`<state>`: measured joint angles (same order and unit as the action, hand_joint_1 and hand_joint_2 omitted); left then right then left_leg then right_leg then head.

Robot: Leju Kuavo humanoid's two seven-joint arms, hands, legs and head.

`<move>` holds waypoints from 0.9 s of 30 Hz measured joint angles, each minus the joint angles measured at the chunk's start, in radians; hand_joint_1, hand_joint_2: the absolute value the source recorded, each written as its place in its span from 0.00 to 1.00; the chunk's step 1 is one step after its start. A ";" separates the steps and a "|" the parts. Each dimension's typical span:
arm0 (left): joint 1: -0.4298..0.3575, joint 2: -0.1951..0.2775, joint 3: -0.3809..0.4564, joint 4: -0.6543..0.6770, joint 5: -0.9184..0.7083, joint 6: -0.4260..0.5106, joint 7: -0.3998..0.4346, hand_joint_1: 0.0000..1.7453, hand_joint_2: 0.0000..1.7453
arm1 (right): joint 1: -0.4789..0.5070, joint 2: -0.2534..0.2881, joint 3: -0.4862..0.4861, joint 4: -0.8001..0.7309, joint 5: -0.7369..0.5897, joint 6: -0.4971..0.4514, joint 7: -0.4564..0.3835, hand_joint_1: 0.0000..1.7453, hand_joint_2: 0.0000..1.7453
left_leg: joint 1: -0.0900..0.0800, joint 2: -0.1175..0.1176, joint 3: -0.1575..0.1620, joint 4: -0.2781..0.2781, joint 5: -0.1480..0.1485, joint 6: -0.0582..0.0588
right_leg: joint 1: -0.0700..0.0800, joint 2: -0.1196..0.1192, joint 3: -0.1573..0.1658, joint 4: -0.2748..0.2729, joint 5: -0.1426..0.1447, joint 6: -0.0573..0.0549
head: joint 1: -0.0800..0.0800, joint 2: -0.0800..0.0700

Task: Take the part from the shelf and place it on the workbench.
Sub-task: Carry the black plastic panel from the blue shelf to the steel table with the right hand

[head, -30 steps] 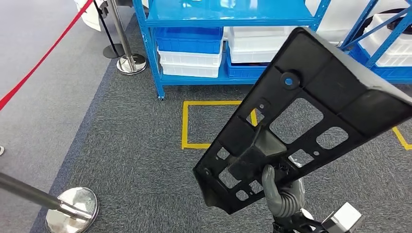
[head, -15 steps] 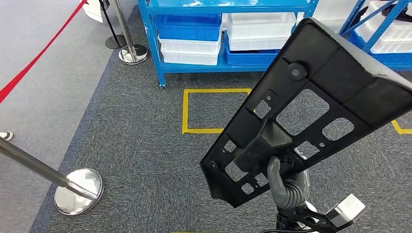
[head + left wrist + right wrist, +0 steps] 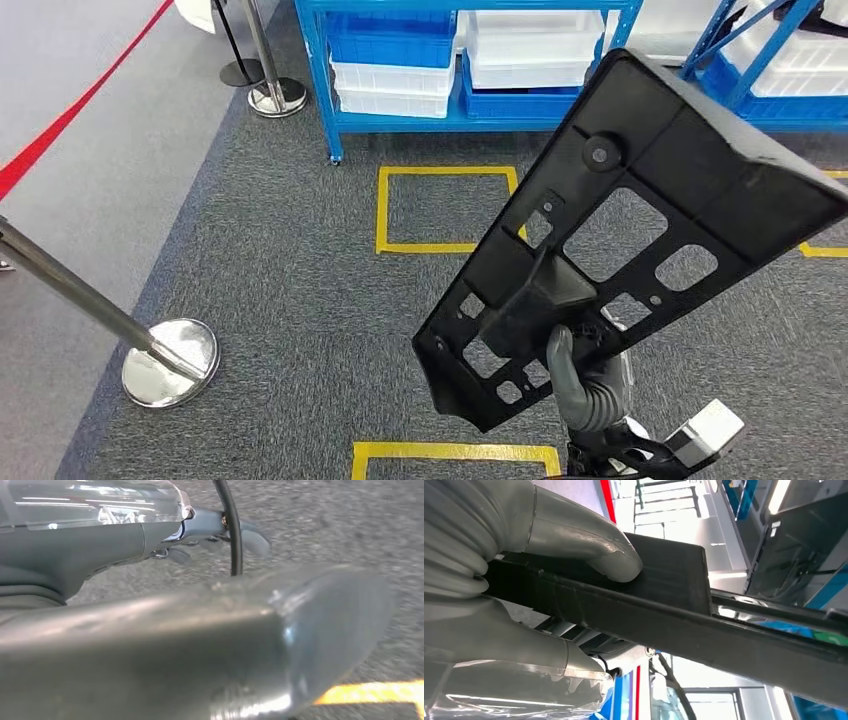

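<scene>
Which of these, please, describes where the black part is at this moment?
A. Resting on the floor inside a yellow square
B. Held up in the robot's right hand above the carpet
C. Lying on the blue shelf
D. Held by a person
B: the right hand grips the black part near its lower end, holding it raised over the grey carpet.

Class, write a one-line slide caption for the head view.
Right hand holds black part above grey carpet, blue shelf behind.
</scene>
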<state>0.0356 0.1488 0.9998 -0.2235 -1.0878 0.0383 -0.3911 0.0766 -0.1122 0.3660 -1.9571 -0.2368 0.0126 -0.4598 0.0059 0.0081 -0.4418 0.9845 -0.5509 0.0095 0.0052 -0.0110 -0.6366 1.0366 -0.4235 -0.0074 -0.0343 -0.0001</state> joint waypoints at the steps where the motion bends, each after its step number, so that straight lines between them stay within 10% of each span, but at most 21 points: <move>1: 0.001 0.000 0.005 0.000 0.001 0.001 0.008 0.00 0.00 | 0.006 0.000 -0.003 0.000 0.000 0.000 -0.002 1.00 1.00 | 0.001 0.001 -0.006 -0.002 0.009 0.009 | -0.002 0.002 -0.006 0.010 -0.011 0.006 | 0.001 0.000; 6: 0.003 -0.001 0.029 0.000 0.008 -0.001 0.031 0.00 0.00 | 0.042 0.000 -0.015 -0.001 0.011 -0.009 -0.016 1.00 1.00 | 0.003 0.005 -0.054 0.002 0.047 0.023 | -0.011 0.008 -0.095 0.263 -0.172 0.027 | 0.007 0.000; 8: 0.004 -0.002 0.038 0.000 0.008 -0.002 0.034 0.00 0.00 | 0.057 0.001 -0.019 -0.001 0.045 -0.040 -0.029 1.00 1.00 | 0.003 0.004 -0.068 0.008 0.055 0.021 | -0.012 0.008 -0.053 0.232 -0.151 0.026 | 0.007 0.000; 12: 0.007 -0.007 0.053 0.000 -0.009 0.002 0.034 0.00 0.00 | 0.089 0.028 -0.041 -0.027 0.197 -0.219 -0.084 1.00 1.00 | 0.000 0.004 -0.084 0.023 0.061 0.010 | -0.005 0.007 0.100 -0.007 -0.085 0.006 | 0.006 0.000; 17: 0.008 -0.014 0.073 0.000 -0.028 0.005 0.027 0.00 0.00 | 0.131 0.055 -0.063 -0.077 0.310 -0.383 -0.128 1.00 1.00 | -0.002 0.003 -0.097 0.029 0.059 -0.014 | -0.005 0.010 0.099 -0.035 -0.075 -0.014 | 0.004 0.000; 21: 0.008 -0.012 0.082 -0.001 -0.039 0.006 0.024 0.00 0.00 | 0.157 0.064 -0.068 -0.095 0.339 -0.421 -0.143 1.00 1.00 | -0.002 0.004 -0.097 0.018 0.069 0.009 | 0.000 0.012 0.095 -0.030 -0.077 -0.013 | -0.004 0.000; 27: 0.012 -0.012 0.098 -0.001 -0.052 0.006 0.024 0.00 0.00 | 0.216 0.083 -0.074 -0.127 0.377 -0.494 -0.193 1.00 1.00 | 0.001 0.002 -0.099 0.017 0.076 -0.009 | 0.002 0.011 0.092 -0.025 -0.075 -0.018 | -0.003 0.000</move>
<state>0.0477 0.1366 1.0974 -0.2247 -1.1400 0.0441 -0.3667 0.2926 -0.0294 0.2922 -2.0841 0.1402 -0.4812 -0.6524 0.0071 0.0105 -0.5411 1.0016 -0.4746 0.0002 0.0073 -0.0004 -0.5443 1.0120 -0.4984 -0.0252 -0.0373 -0.0001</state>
